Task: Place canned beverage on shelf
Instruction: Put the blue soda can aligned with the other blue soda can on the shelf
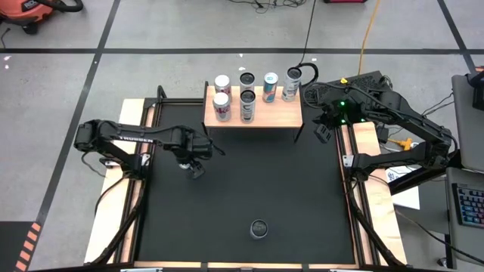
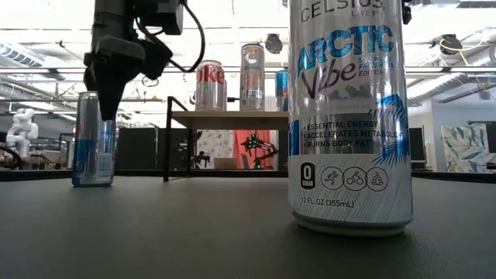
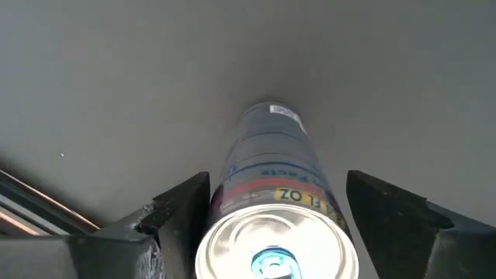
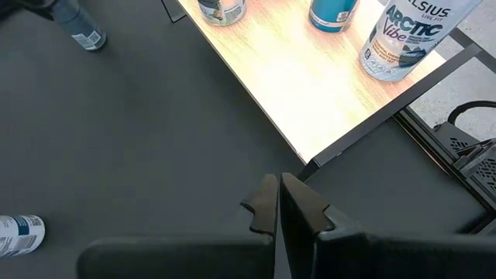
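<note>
A blue-and-silver can (image 3: pixel 271 178) stands upright on the black mat, left of centre (image 1: pixel 196 173). My left gripper (image 3: pixel 271 225) is open above it, pointing down, with one finger on each side of the can's top; it also shows in the low view (image 2: pixel 108 105). The light wood shelf (image 1: pixel 272 113) stands at the mat's far edge with several cans on it. A white Celsius can (image 2: pixel 349 116) stands upright near the mat's front edge (image 1: pixel 259 228). My right gripper (image 4: pixel 279 198) is shut and empty, by the shelf's right end (image 1: pixel 323 133).
The shelf's near right part is bare wood (image 4: pixel 310 93); its cans stand along the far side and left part. Black frame rails (image 1: pixel 151 113) run along the mat's sides. The mat (image 1: pixel 257 181) between the shelf and the front can holds nothing else.
</note>
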Robot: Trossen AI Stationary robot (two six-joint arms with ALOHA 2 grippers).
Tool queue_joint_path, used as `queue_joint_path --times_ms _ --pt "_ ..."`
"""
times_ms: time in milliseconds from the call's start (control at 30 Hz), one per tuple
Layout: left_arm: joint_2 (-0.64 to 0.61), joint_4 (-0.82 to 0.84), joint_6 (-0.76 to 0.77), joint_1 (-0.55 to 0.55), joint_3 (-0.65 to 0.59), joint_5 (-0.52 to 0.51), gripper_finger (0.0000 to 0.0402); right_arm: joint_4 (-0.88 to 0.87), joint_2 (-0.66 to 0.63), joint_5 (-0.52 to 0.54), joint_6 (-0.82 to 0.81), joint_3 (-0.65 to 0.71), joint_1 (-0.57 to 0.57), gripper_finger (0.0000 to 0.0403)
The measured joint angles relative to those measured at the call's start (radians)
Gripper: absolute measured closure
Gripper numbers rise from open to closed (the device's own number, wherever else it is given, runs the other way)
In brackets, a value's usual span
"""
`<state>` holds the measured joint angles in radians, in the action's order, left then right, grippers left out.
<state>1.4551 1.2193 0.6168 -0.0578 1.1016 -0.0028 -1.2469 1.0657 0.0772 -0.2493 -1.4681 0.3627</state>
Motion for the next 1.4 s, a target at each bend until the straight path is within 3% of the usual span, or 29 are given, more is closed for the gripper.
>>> queue_joint_path --times_ms 467,700,867,1133,1400 --pt "0.0 -0.008 -0.003 0.001 -0.03 0.002 0.0119 0.0 0.0 0.0 0.0 0.0 0.0 0.0403" --pt "0.0 -0.007 -0.011 0.001 -0.03 0.002 0.0185 0.0 0.0 0.0 0.0 0.0 0.0 0.0403" --pt "0.0 -0.007 -0.021 -0.001 -0.029 0.019 0.0187 0.007 0.0 0.0 0.0 0.0 0.0 0.0403" --pt "0.001 -0.027 -0.023 -0.001 0.007 0.132 0.0187 0.025 0.0 0.0 0.0 0.0 0.0 0.0403" --pt "0.001 -0.062 -0.023 -0.001 0.028 0.144 0.0183 0.023 0.003 0.0 -0.016 0.0 0.0 0.0403"
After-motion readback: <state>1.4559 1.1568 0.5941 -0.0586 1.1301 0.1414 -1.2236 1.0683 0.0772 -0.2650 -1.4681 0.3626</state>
